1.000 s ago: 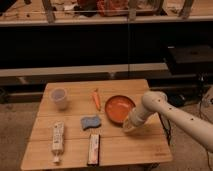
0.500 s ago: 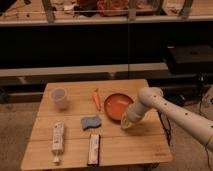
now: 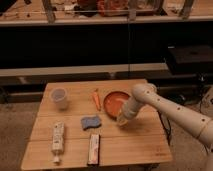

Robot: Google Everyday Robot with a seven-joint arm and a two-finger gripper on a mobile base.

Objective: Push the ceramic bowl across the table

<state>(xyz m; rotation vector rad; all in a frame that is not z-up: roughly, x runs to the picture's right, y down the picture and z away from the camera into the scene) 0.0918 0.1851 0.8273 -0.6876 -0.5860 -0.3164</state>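
Note:
The ceramic bowl [image 3: 114, 102] is a wide, shallow orange-red bowl on the right half of the light-wood slatted table [image 3: 140, 145]. My white arm reaches in from the right, and its forearm covers the bowl's right rim. My gripper [image 3: 122, 120] points down at the table top just in front of the bowl's near-right edge, touching or almost touching it.
An orange carrot-like item [image 3: 95, 99] lies just left of the bowl. A translucent white cup [image 3: 59, 97] stands at the far left. A blue sponge [image 3: 91, 122], a white tube [image 3: 58, 140] and a flat bar [image 3: 93, 149] lie at the front. Dark shelving stands behind the table.
The bowl has slid left, toward the carrot-like item. My gripper and forearm have followed it leftward along the bowl's near-right edge.

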